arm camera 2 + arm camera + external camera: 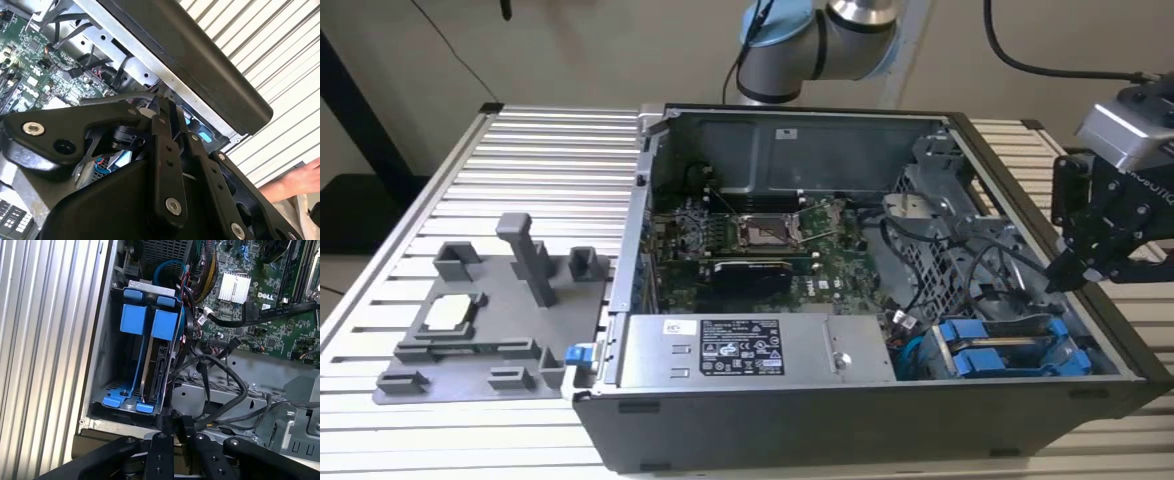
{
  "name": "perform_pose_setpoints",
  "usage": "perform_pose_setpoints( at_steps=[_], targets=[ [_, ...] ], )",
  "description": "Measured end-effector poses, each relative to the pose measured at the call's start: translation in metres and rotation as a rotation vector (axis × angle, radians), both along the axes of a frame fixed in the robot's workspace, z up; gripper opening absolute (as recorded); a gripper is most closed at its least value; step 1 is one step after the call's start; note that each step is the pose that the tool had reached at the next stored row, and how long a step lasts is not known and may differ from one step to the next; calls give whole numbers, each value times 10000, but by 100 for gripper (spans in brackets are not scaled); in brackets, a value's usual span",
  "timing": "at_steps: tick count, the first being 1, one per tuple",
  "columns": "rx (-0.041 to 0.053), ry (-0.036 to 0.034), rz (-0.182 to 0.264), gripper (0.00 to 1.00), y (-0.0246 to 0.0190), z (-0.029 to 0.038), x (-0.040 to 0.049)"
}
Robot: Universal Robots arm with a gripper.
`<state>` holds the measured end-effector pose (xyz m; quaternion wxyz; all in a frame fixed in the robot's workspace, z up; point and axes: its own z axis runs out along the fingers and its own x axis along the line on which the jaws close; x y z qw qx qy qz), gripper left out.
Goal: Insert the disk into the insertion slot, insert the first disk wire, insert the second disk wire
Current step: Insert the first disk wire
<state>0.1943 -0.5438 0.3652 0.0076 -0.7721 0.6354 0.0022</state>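
Disk (152,365) seated on edge in drive cage (100,380), beside second blue carrier (132,320), black cables (227,377) alongside, we find end effector (1063,280) clenched near case (854,420) wall, any grasped item undeterminable.

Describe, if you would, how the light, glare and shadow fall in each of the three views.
Exterior view: even light, the inside of the computer case dimmer than the ribbed table. First wrist view: the table glares pale, while the disk sits in shade. Second wrist view: the end effector is a dark mass in front, and the table beyond is washed almost white.
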Motion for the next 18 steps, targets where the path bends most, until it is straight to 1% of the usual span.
perform_pose_setpoints(
  at_steps=[5,11,15,18],
  targets=[
    [0,0,1,19,-2,-1,-4],
    [35,-2,-1,19,-57,0,-66],
    [66,-13,-1,19,-85,0,-139],
    [73,-36,-2,19,-108,-3,-183]
  ],
)
